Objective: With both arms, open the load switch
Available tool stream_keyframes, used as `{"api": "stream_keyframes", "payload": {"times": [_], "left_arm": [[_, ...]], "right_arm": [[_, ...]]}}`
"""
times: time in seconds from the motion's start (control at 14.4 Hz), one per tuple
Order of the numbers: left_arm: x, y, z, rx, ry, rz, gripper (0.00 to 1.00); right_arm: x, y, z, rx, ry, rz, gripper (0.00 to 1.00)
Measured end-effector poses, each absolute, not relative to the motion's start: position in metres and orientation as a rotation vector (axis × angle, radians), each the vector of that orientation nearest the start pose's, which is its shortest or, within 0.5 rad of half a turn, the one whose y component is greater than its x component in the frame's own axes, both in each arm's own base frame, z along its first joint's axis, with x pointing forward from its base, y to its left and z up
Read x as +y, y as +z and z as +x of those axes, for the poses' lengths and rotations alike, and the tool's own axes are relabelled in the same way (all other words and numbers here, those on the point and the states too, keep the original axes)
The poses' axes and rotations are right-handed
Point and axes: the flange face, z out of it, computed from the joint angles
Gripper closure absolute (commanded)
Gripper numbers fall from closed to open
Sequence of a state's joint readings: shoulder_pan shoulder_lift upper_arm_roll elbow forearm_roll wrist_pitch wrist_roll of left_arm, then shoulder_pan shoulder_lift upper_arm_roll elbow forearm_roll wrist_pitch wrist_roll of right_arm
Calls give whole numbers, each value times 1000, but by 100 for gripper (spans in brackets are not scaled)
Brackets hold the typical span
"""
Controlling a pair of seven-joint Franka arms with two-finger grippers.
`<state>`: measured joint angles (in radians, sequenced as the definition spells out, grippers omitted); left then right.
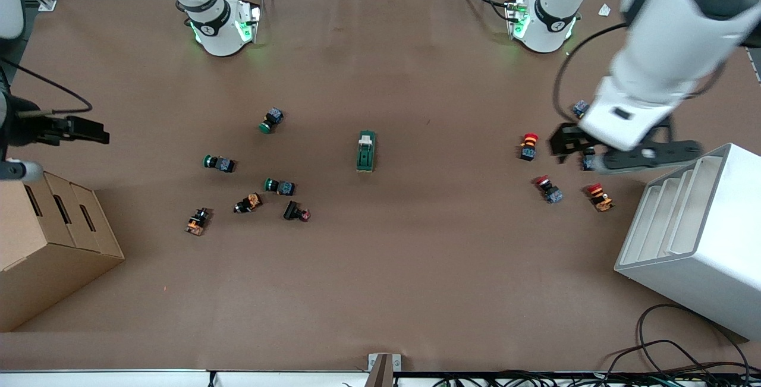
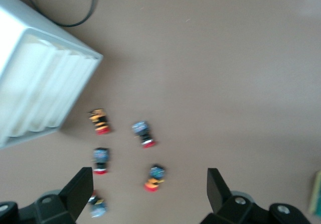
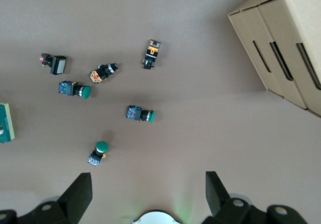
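The load switch point(image 1: 366, 151) is a dark-green block with a white lever tab, lying flat at the table's middle. It also shows at the edge of both wrist views point(image 2: 317, 194) point(image 3: 5, 123). My left gripper point(image 1: 585, 152) point(image 2: 149, 194) hangs open over the red-capped buttons toward the left arm's end, holding nothing. My right gripper point(image 1: 83, 129) point(image 3: 149, 194) hangs open and empty over the table's edge at the right arm's end, beside the cardboard box. Both grippers are well apart from the switch.
Green-capped buttons point(image 1: 273, 119) and other small parts point(image 1: 248, 203) lie scattered between the switch and the cardboard box point(image 1: 47, 238). Red-capped buttons point(image 1: 528, 146) lie near the white slotted rack point(image 1: 695, 238). Cables point(image 1: 684, 351) trail at the table's near edge.
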<state>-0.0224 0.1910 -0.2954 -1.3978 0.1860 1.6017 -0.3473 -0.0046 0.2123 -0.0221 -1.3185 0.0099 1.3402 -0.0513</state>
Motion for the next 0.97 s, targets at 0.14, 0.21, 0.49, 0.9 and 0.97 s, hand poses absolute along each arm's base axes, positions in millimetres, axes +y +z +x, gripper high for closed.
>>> {"api": "stream_keyframes", "payload": {"times": [0.14, 0.21, 0.49, 0.9, 0.97], "left_arm": [[-113, 616, 593, 15, -69, -3060, 0], [-93, 622, 589, 27, -57, -3081, 0], [-36, 630, 562, 35, -17, -3152, 0], [-76, 632, 543, 148, 23, -3148, 0], [-82, 631, 542, 164, 25, -3147, 0]], "right_arm": [[-14, 617, 584, -36, 263, -3126, 0], [-17, 622, 579, -27, 255, -3128, 0], [-27, 633, 568, 0, 235, -3151, 0], [-33, 649, 543, 17, 226, -3150, 0], [-33, 651, 537, 17, 222, -3149, 0]]}}
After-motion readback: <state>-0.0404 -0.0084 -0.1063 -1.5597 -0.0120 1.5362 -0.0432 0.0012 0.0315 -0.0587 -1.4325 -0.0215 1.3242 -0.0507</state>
